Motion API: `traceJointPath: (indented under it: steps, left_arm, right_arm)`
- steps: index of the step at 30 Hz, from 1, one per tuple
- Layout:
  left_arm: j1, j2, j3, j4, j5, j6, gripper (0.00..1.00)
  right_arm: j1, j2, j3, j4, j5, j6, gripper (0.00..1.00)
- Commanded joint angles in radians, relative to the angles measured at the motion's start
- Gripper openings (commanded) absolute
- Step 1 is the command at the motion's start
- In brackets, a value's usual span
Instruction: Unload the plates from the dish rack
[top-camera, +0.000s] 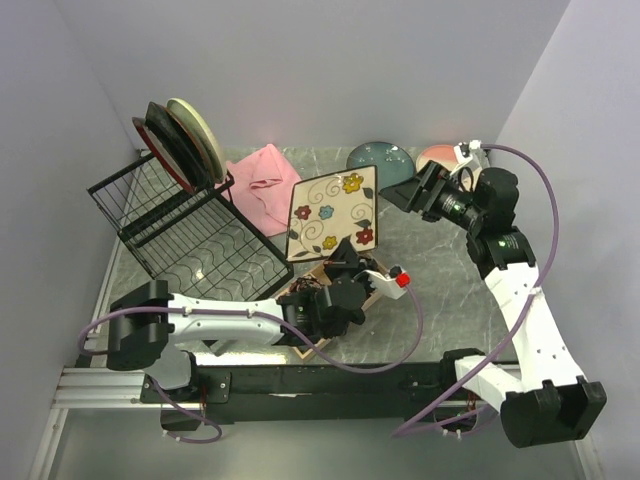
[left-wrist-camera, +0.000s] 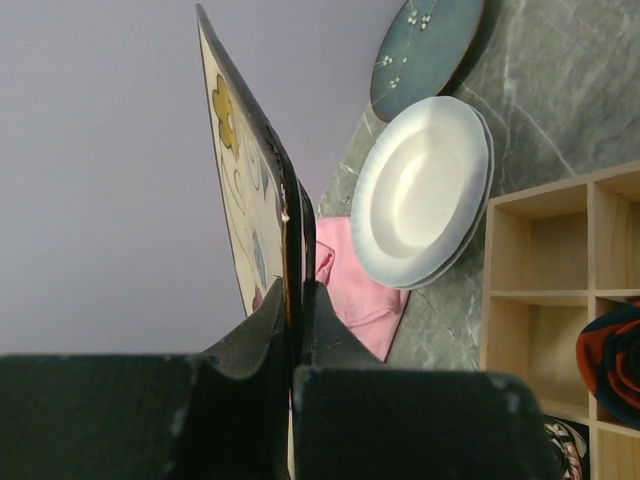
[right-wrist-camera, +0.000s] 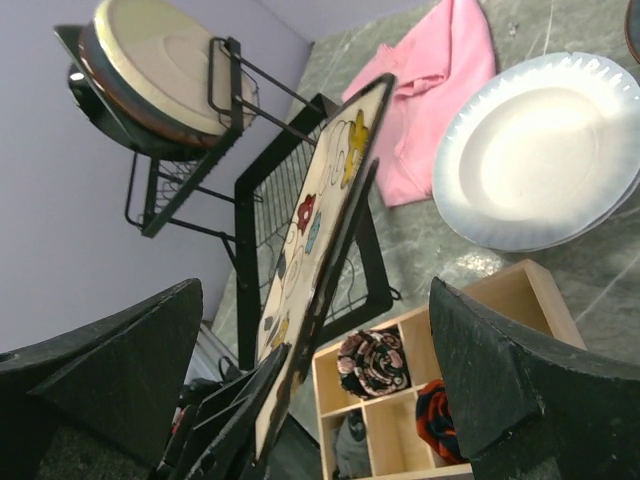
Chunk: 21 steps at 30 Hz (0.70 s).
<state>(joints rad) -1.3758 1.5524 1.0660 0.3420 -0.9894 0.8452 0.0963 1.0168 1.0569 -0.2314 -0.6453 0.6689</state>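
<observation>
While the left tool (left-wrist-camera: 296, 312) pinches its rim, the square floral plate (top-camera: 333, 212) looks stiff, probably slippery, breakable; right tool (top-camera: 408, 190) spread wide.

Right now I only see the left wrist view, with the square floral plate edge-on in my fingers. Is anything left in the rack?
Observer: Yes. The dish rack holds several round plates standing together at its far end. I cannot count them exactly.
Operator: Where is the right arm?
Observer: The right gripper hangs open off the plate's far right corner. It faces the plate and does not touch it.
Operator: How is my plate sitting?
Observer: The square floral plate is tilted with its flowered face up, and the left gripper is shut on its near edge.
</observation>
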Motion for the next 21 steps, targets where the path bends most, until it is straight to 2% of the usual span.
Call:
traceJointPath:
  steps: [1, 7, 13, 21]
  left_arm:
    - [-0.009, -0.019, 0.019, 0.222, -0.022, 0.112, 0.01]
    - [-0.011, 0.017, -0.015, 0.293, -0.029, 0.15, 0.01]
    - [-0.016, 0.029, -0.04, 0.328, -0.029, 0.176, 0.01]
    - [-0.039, 0.034, -0.072, 0.382, -0.031, 0.193, 0.01]
  right_arm:
    - [0.019, 0.035, -0.008, -0.006, -0.02, -0.061, 1.0]
    - [0.051, 0.066, -0.031, -0.031, -0.001, -0.101, 0.98]
    - [0.069, 0.101, -0.057, -0.011, 0.001, -0.109, 0.89]
    - [0.082, 0.132, -0.045, 0.049, 0.013, -0.083, 0.84]
